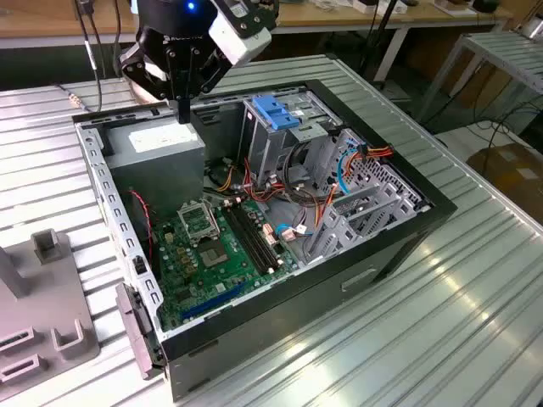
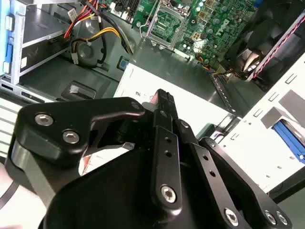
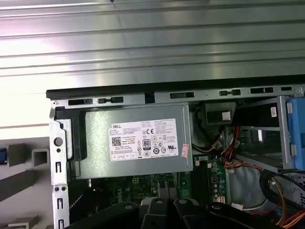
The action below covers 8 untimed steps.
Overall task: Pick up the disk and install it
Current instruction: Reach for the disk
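The gripper (image 1: pixel 182 120) points straight down into the open computer case (image 1: pixel 386 242). Its fingers (image 1: pixel 182 106) are pressed together with nothing between them, and the tip is right at the top face of the grey power supply (image 1: pixel 161 148). I cannot tell whether it touches.

Much is cut off or covered. The arm (image 1: pixel 182 38) runs out of the top of the exterior view, so just its wrist end is in sight. In the second wrist view the gripper's black links cover most of the power supply's white sticker. In the first wrist view those links cross the lower edge of the picture, in front of the motherboard (image 1: pixel 212 246).

The disk (image 2: pixel 289 138) is hard to make out. What looks to be its blue plastic frame appears in the second wrist view as a slanted ribbed strip (the picture's edge cuts it short). It lies outside the case, past the silver side wall, off to one side of the gripper and well apart from it.

On the gripper's other side is the metal drive cage (image 1: pixel 271 153), topped by a blue latch (image 1: pixel 276 112). A grey stand (image 1: pixel 42 305) sits on the slatted table (image 1: pixel 475 322) beside the case.
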### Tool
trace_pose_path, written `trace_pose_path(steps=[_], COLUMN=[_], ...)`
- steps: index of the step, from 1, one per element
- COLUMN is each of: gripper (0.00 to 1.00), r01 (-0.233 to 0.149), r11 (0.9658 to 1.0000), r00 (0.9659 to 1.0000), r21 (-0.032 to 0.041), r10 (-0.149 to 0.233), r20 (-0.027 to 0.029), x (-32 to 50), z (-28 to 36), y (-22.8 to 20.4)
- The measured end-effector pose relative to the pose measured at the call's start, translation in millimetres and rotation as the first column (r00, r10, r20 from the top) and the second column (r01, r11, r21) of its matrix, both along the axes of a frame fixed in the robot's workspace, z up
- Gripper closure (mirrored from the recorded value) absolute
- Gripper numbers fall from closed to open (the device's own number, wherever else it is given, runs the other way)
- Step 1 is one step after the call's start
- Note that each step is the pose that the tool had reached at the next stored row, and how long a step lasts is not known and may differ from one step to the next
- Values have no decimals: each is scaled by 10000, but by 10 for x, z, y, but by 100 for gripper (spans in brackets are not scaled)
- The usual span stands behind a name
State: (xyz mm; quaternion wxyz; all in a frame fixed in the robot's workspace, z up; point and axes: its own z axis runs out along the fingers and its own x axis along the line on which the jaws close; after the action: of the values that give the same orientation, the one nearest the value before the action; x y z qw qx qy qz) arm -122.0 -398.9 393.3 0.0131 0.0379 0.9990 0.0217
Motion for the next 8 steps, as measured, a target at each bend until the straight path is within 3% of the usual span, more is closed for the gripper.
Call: trace_pose_path(steps=[8], gripper=[90], r01=[0], r11=[10000], r00=[10000], r21=[0], r10=[0], r20=[0], x=[-27], z=[0], y=[0])
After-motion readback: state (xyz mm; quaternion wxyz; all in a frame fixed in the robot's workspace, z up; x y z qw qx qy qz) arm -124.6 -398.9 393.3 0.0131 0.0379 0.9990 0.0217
